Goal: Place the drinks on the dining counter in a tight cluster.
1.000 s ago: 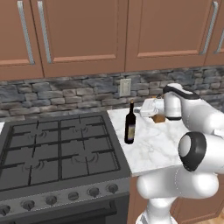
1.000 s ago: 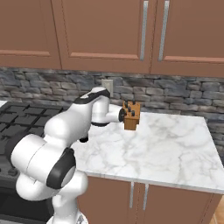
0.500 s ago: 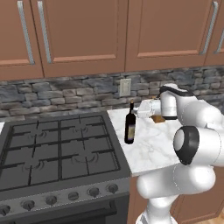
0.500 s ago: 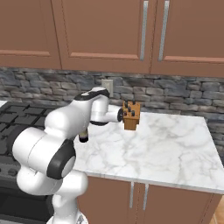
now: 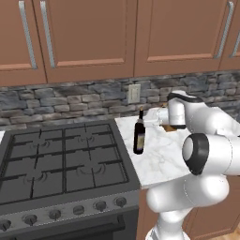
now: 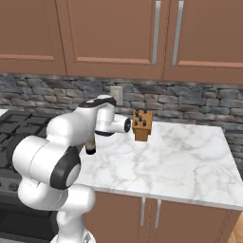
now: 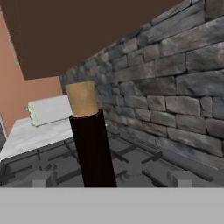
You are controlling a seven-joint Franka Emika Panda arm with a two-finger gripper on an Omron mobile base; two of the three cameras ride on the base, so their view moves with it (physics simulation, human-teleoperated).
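The wine bottle (image 5: 138, 137) stands upright on the small marble table (image 5: 159, 159), close to that table's left edge where it meets the stove (image 5: 61, 164). In the hand view the bottle's dark neck and tan cap (image 7: 89, 135) rise straight ahead, with the stone backsplash (image 7: 175, 87) beyond it to one side.

The hand (image 5: 149, 118) sits level with the bottle's neck, just to its right; its jaws are spread wide and hold nothing, though the base views show them poorly, so I cannot tell whether a finger touches the glass.

From the bottle toward the wall there is a short strip of bare marble, then the backsplash with a wall outlet (image 5: 134, 93) above. Toward the front of the table the marble lies open up to its front edge. To the bottle's right, past the arm, a wooden knife block (image 6: 142, 126) stands near the backsplash, well apart from the bottle, and more open marble runs on to the far right edge. Wooden cabinets (image 5: 93, 37) hang overhead.
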